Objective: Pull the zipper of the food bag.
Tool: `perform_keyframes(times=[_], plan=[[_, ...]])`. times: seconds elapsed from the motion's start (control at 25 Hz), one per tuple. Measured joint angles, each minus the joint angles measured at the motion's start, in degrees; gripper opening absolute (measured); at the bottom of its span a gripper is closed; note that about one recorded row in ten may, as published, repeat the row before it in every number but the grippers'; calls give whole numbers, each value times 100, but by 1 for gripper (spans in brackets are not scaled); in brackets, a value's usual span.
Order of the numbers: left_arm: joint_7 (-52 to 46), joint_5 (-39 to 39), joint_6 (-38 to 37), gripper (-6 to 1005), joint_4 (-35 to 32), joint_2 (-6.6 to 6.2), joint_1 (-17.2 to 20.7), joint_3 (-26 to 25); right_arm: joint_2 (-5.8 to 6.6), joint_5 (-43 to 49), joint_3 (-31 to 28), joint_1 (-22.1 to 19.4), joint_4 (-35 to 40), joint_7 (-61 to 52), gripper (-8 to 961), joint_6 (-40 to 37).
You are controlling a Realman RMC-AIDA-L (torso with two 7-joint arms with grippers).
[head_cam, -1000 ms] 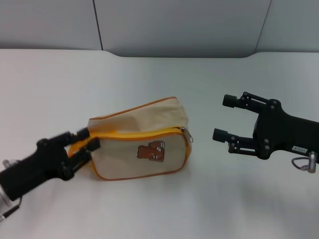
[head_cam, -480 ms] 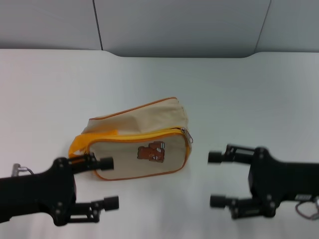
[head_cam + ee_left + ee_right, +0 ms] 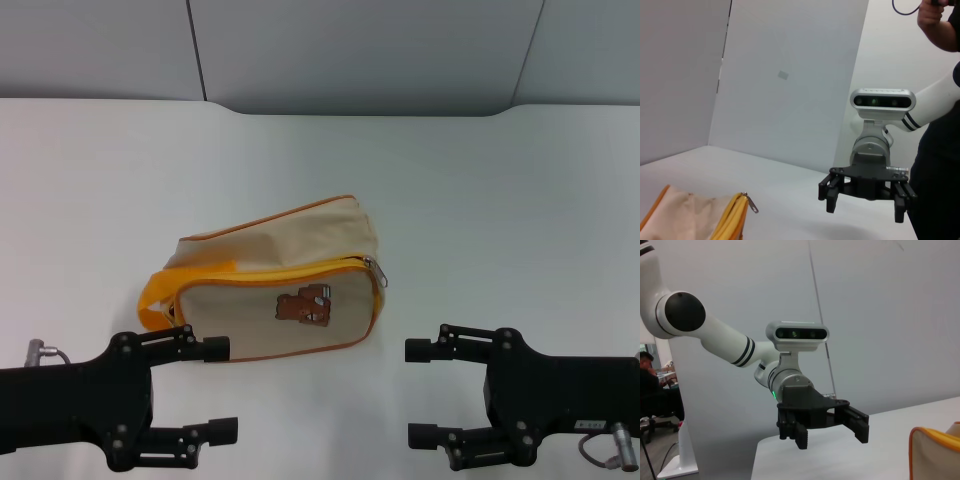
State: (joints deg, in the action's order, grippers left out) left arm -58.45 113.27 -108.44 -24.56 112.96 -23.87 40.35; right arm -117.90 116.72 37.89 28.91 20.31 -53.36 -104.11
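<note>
White table; food bag atop

Both end effectors low, spread.

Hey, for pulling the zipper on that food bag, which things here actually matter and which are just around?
Part of the job:
- boxy beige fabric food bag with orange piping
- its orange-edged zipper with a small silver pull tab
- left gripper, jaws open, near the bag's orange strap end
- right gripper, jaws open, clear of the bag

Just around:
- white table
- grey wall panels
</note>
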Motion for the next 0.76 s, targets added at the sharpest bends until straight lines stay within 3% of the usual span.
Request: perform_keyframes(times=[0.76], plan=[[76,222,17,815,2,33,-52,8,-23,1,26,14,7,16,808,23]])
